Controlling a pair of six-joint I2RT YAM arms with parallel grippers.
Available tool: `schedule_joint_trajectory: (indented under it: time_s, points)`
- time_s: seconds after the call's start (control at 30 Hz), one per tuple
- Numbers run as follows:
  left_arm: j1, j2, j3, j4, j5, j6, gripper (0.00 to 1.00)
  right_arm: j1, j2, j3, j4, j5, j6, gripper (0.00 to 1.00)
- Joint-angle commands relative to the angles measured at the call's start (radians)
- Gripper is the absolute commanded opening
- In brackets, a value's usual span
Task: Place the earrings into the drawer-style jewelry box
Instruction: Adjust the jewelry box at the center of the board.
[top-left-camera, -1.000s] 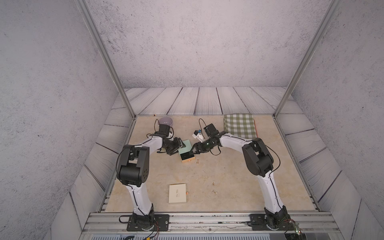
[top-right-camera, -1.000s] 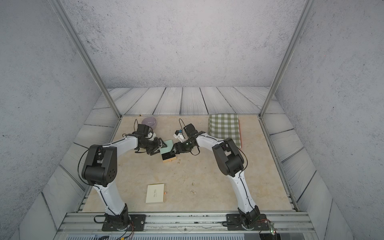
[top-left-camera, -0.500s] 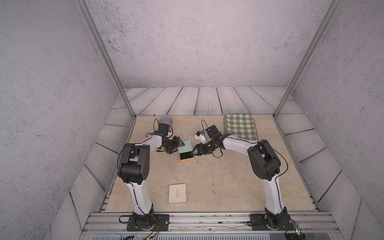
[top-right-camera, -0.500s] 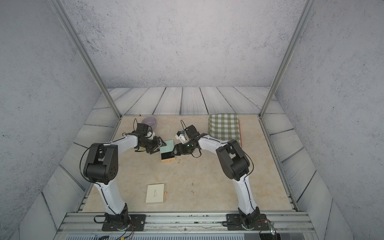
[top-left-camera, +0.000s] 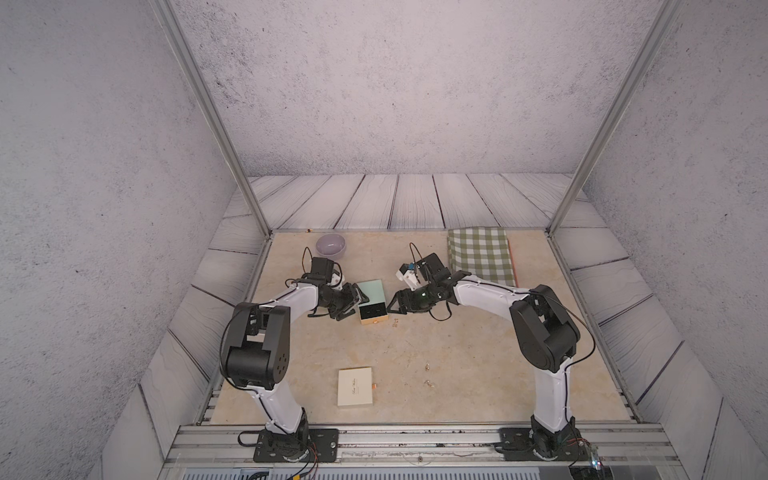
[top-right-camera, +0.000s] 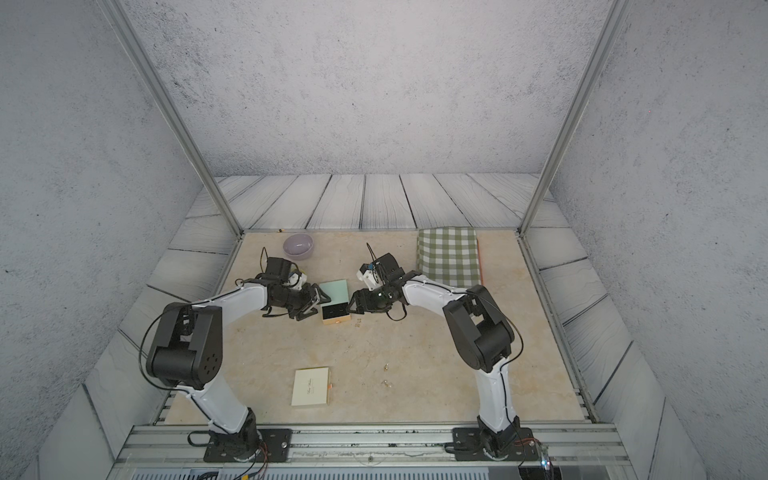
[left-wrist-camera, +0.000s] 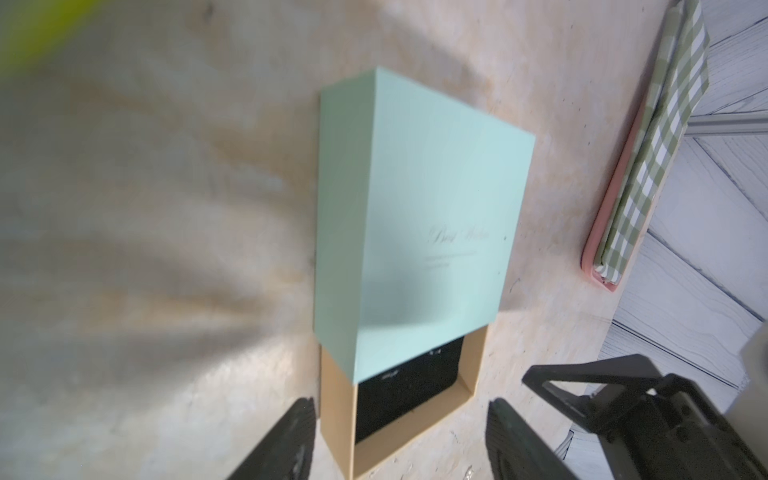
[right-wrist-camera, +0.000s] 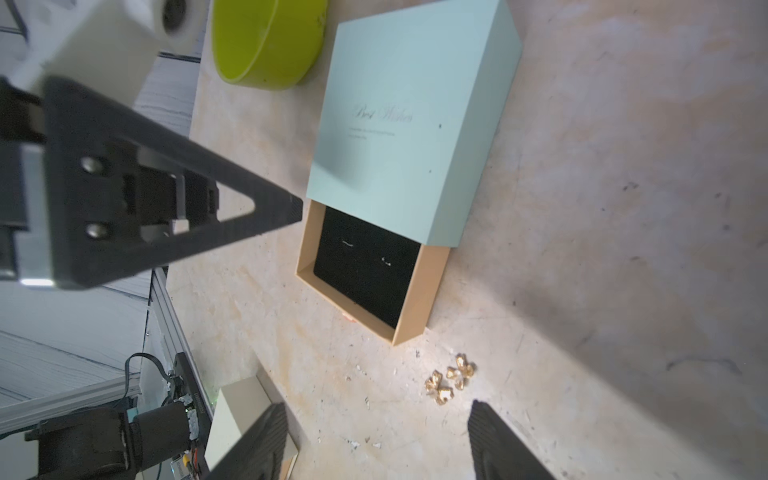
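Observation:
The drawer-style jewelry box (top-left-camera: 371, 294) (top-right-camera: 335, 292) is a mint-green sleeve (left-wrist-camera: 424, 224) (right-wrist-camera: 407, 124) in mid-table. Its tan, black-lined drawer (left-wrist-camera: 399, 399) (right-wrist-camera: 365, 270) is pulled out toward the front. A cluster of gold earrings (right-wrist-camera: 451, 378) (top-left-camera: 395, 322) (top-right-camera: 357, 322) lies on the table just off the drawer's corner. Two more earrings (top-left-camera: 428, 374) (top-right-camera: 387, 375) lie nearer the front. My left gripper (top-left-camera: 360, 303) (top-right-camera: 321, 306) (left-wrist-camera: 401, 402) is open, its fingers just off the box's left side. My right gripper (top-left-camera: 390, 307) (top-right-camera: 351, 307) (right-wrist-camera: 376, 405) is open and empty, just short of the cluster.
A bowl (top-left-camera: 331, 245) (right-wrist-camera: 266, 41) stands behind the left arm. A green checked cloth (top-left-camera: 480, 255) (left-wrist-camera: 648, 137) on a pink board lies at the back right. A cream flat box (top-left-camera: 354, 386) (top-right-camera: 311, 387) (right-wrist-camera: 237, 411) rests near the front edge.
The right arm's elbow has swung toward the front right, while its gripper stays by the drawer with jaws slightly narrower. The left arm has drawn back slightly, and the box has turned a little straighter.

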Motion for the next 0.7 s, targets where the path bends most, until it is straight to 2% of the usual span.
schedule_joint_trajectory:
  time_s: [0.0, 0.67]
  points:
    - [-0.005, -0.021, -0.057, 0.062, 0.066, -0.050, 0.68, 0.002, -0.036, -0.016, 0.013, 0.055, 0.026, 0.72]
    - [-0.124, 0.026, -0.037, 0.153, 0.079, -0.125, 0.68, -0.036, -0.090, -0.102, 0.028, 0.087, -0.001, 0.71]
